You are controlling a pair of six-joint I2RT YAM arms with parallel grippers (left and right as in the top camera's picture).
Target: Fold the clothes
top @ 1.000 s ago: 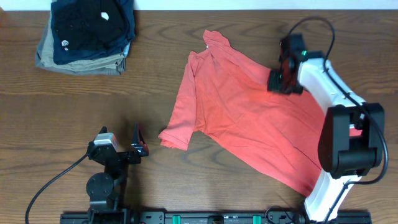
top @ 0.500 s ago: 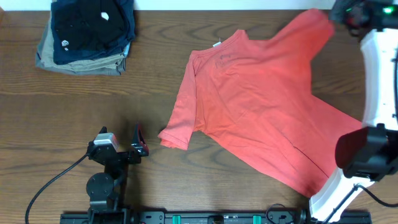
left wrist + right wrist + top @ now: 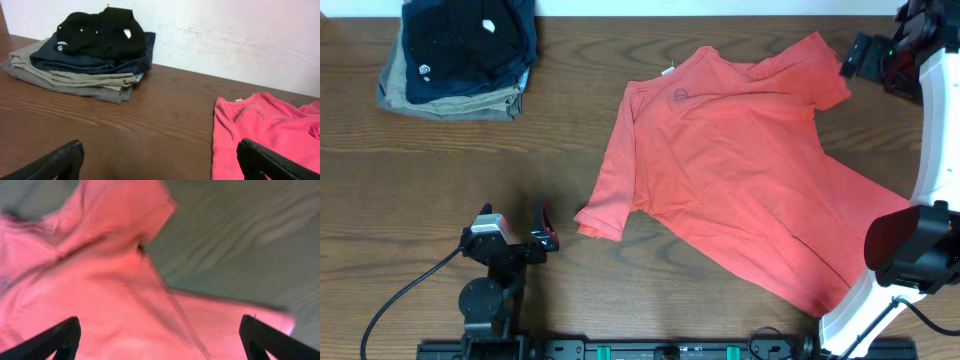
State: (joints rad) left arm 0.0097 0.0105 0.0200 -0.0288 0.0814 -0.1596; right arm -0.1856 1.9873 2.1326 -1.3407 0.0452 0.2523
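Table (image 3: 440, 170) — bare wood left and centre.
T-shirt (image 3: 720, 170) — spread right of centre, 1 sleeve near the far edge.
Right end effector (image 3: 160, 330) — raised over that sleeve, fingers wide, empty.
Left end effector (image 3: 160, 165) — low near the front edge, wide, empty.

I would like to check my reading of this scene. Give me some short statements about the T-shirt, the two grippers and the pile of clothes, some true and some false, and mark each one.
1. The coral-red T-shirt lies spread open on the table. True.
2. The right gripper is shut on a sleeve. False: it is open and holds nothing, beside the sleeve at the far right.
3. The stack of folded garments sits at the far left, apart from the T-shirt. True.
4. The left gripper holds the T-shirt's hem. False: it is open, empty and off the cloth.
5. The black garment is at the bottom of the stack. False: it is on top; khaki-grey is lowest.
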